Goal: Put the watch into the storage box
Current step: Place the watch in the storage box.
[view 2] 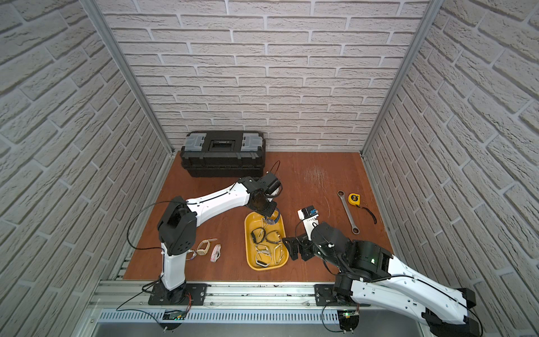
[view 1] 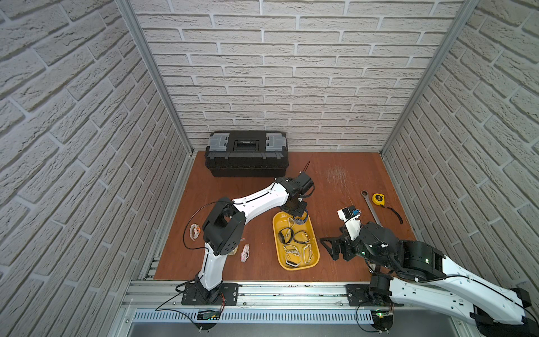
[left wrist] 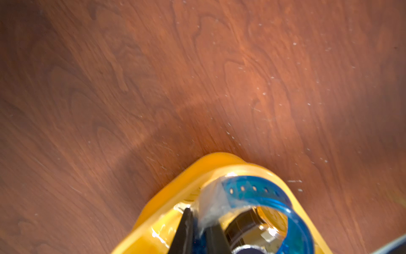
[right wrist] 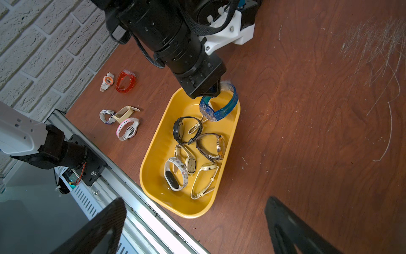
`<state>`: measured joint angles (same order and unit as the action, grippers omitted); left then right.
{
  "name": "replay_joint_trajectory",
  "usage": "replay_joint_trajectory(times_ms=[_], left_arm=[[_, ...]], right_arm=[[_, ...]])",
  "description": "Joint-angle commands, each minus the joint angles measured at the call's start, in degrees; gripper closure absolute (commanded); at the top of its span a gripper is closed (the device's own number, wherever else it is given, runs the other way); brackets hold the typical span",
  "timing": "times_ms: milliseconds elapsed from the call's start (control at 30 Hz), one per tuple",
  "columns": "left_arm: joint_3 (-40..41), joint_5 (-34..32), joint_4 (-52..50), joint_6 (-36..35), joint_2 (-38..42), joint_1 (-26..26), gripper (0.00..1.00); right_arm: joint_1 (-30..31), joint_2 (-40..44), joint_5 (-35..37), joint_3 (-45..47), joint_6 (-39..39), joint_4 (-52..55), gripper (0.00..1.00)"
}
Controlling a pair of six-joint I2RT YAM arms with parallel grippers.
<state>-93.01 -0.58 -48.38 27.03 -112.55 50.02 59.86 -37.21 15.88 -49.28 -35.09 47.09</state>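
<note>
A translucent blue watch (right wrist: 222,105) hangs over the far end of the storage box (right wrist: 153,167), a shallow yellow tray. My left gripper (left wrist: 197,217) is shut on its strap near the clear wrapping. In both top views that gripper (view 1: 294,211) points down at the tray's far end (view 2: 249,248), with the blue watch (view 2: 272,220) just under it. Several other watches (right wrist: 186,132) lie inside the tray. My right gripper (right wrist: 194,204) stands open and holds nothing, high over the table beside the tray's right side (view 1: 332,248).
Several more watches lie on the table left of the tray: an orange-white one (right wrist: 107,81), a red one (right wrist: 125,81) and a pink-white one (right wrist: 128,128). A black toolbox (view 1: 246,153) stands at the back wall. A wrench (view 1: 370,207) and a yellow tape measure (view 1: 378,199) lie at the right.
</note>
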Motion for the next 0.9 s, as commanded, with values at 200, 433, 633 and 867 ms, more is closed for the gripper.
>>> replay_joint_trajectory(times_ms=[200, 433, 633, 867], left_arm=[[4.5, -1.0, -0.2, 2.6, 4.4, 2.2, 0.87], [5.5, -1.9, 1.7, 2.0, 2.0, 3.2, 0.87], [7.6, -2.9, 4.1, 1.8, 1.1, 3.9, 0.85], [9.5, -3.8, 5.0, 2.2, 0.9, 5.1, 0.77]], right_arm=[[-0.1, 0.9, 1.3, 0.9, -0.9, -0.7, 0.0], [-0.1, 1.5, 1.4, 1.0, -1.0, -0.3, 0.0], [-0.1, 2.9, 1.8, 1.5, -1.5, 0.3, 0.0], [0.0, 3.5, 1.8, 1.9, -1.8, 0.4, 0.0]])
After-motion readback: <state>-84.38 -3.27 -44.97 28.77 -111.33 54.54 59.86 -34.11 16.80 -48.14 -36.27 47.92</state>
